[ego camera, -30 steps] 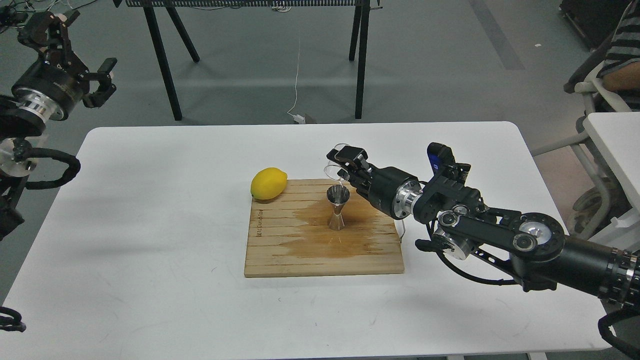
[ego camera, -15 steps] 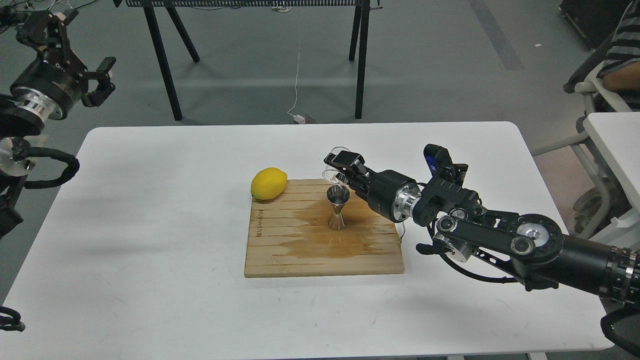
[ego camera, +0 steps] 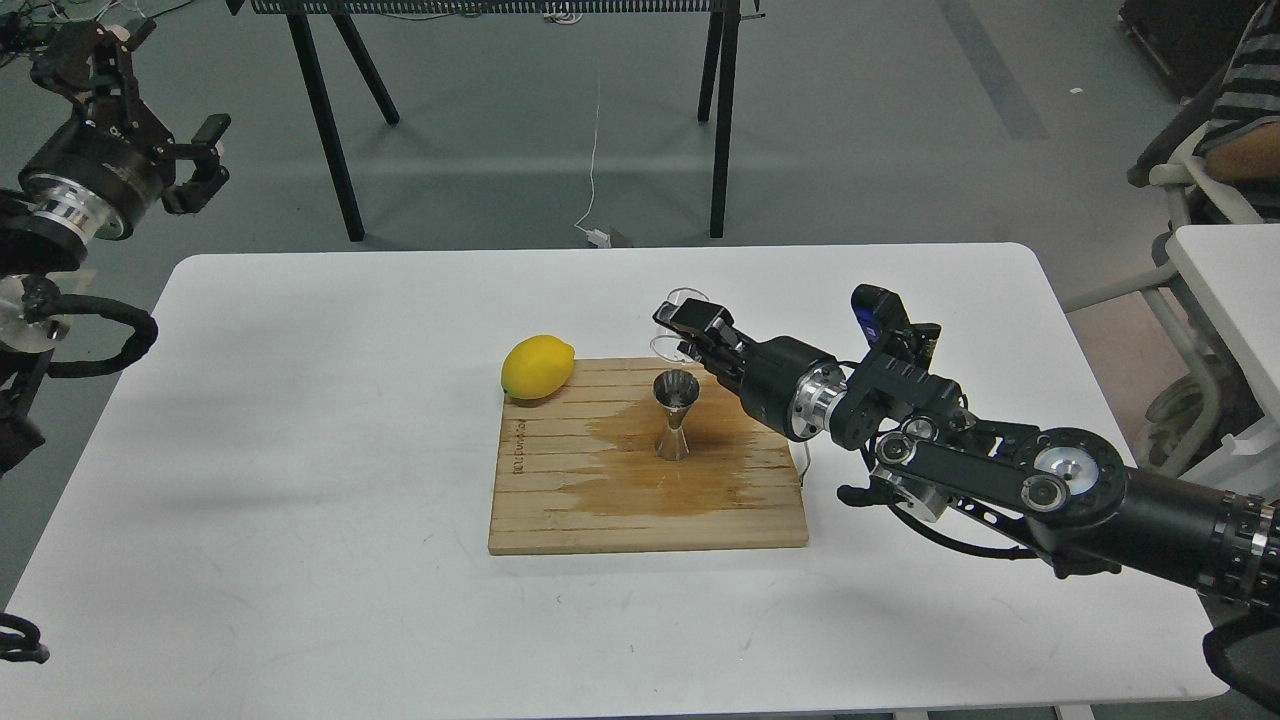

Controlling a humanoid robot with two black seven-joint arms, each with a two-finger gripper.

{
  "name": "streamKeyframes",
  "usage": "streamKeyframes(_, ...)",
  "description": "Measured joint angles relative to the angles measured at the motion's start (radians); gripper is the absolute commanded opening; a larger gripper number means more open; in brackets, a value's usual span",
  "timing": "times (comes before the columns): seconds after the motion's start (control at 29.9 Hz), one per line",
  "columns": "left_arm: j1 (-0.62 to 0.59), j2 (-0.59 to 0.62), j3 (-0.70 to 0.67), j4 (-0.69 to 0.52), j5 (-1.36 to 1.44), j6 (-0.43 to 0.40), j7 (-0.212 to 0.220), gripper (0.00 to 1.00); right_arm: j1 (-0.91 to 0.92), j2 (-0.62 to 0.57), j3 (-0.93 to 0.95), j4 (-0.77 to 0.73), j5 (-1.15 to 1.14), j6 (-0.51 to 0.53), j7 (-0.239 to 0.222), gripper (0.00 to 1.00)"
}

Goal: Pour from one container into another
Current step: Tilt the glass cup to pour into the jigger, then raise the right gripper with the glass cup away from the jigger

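The steel jigger [ego camera: 675,415] stands upright on the wet wooden board [ego camera: 560,500]. Just above and behind its rim hangs the small clear glass cup [ego camera: 672,345], tipped on its side with its mouth toward the jigger, and my right gripper [ego camera: 690,335] is shut on it. The right arm reaches in from the lower right. My left gripper [ego camera: 175,150] is raised at the far upper left, away from the table, its fingers spread with nothing between them.
A yellow lemon [ego camera: 538,367] rests at the board's back left corner. A dark water stain spreads over the board around the jigger. The white table [ego camera: 300,450] ends at rounded corners; black trestle legs stand behind it.
The right gripper with the glass cup has stayed in place above the jigger's rim. The left arm has stayed put.
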Motion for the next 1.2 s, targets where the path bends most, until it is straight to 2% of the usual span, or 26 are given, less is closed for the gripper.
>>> streamKeyframes(0.43, -0.012, 0.000, 0.000, 0.000, 0.000, 0.001, 0.000, 0.99, 0.012, -0.005, 0.008, -0.001, 0.014, 0.010, 0.001, 0.34)
streamKeyframes(0.64, -0.015, 0.000, 0.000, 0.000, 0.000, 0.001, 0.003, 0.99, 0.013, -0.017, 0.082, 0.007, 0.101, 0.027, 0.000, 0.34)
streamKeyframes(0.84, -0.015, 0.015, 0.000, 0.000, 0.000, 0.000, 0.000, 0.99, -0.047, -0.026, 0.304, 0.001, 0.270, 0.066, -0.002, 0.34)
streamKeyframes(1.2, -0.015, 0.019, 0.000, 0.000, 0.000, -0.001, 0.000, 0.99, -0.343, -0.013, 0.894, 0.001, 0.717, 0.084, -0.008, 0.35)
